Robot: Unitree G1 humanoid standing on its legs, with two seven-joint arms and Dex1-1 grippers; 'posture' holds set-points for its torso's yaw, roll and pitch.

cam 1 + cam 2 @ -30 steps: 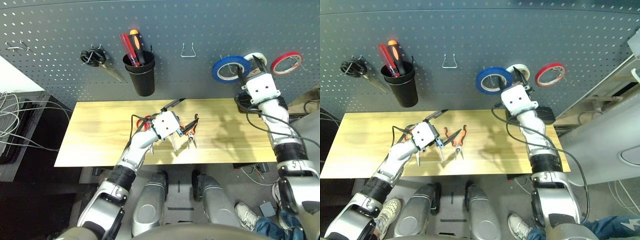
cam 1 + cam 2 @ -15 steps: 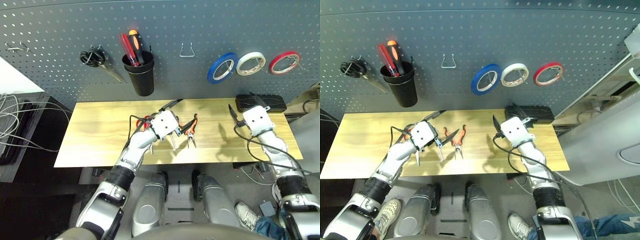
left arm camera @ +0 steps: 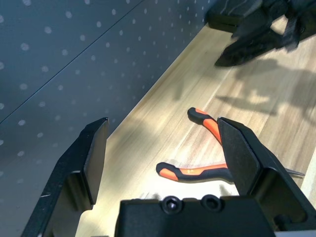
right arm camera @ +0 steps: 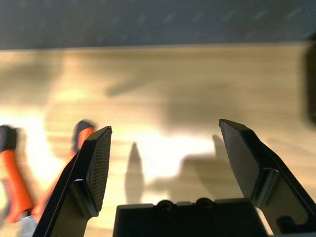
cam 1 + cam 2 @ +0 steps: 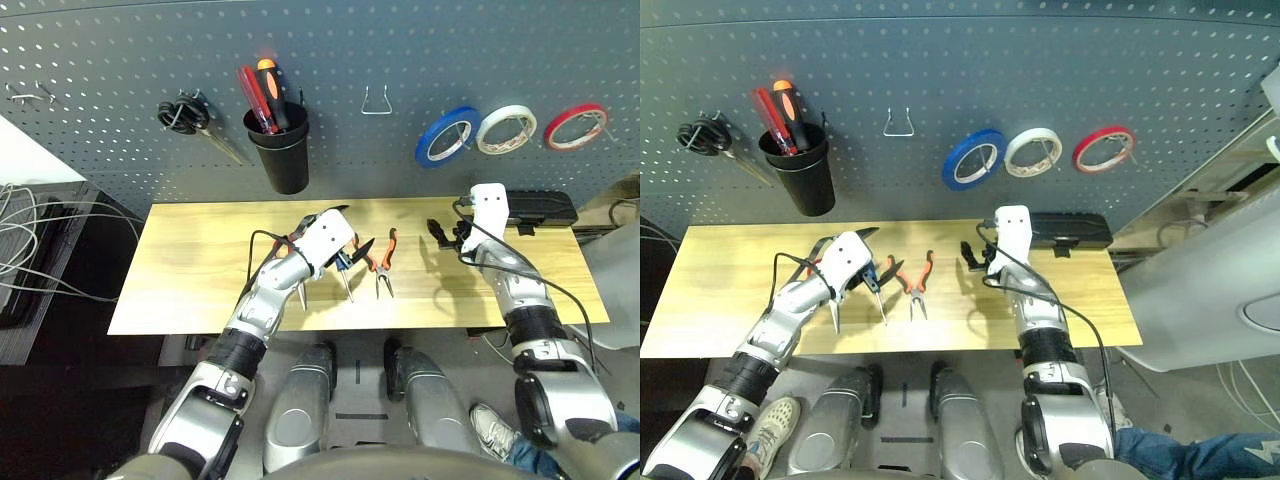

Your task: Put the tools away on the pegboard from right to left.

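The blue tape ring (image 5: 447, 135) hangs on the pegboard (image 5: 400, 40), left of a white and a red ring. Orange-and-black pliers (image 5: 383, 262) lie on the table's middle. Left of them lies the small blue-handled screwdriver (image 5: 343, 270), and a scissors blade (image 5: 301, 293) pokes out from under my left wrist. My left gripper (image 5: 345, 232) hovers open just above and left of the pliers (image 3: 207, 118). My right gripper (image 5: 440, 236) is low over the table right of the pliers (image 4: 81, 136), open and empty.
A black cup (image 5: 280, 150) holding red and orange screwdrivers, black-handled scissors (image 5: 190, 115) and a bare metal hook (image 5: 376, 100) are on the board. A black box (image 5: 535, 205) sits at the table's back right. Cables trail at the far left.
My right gripper left the blue tape ring on the board, dropped to the table and swung left towards the pliers. The left gripper tilted slightly.
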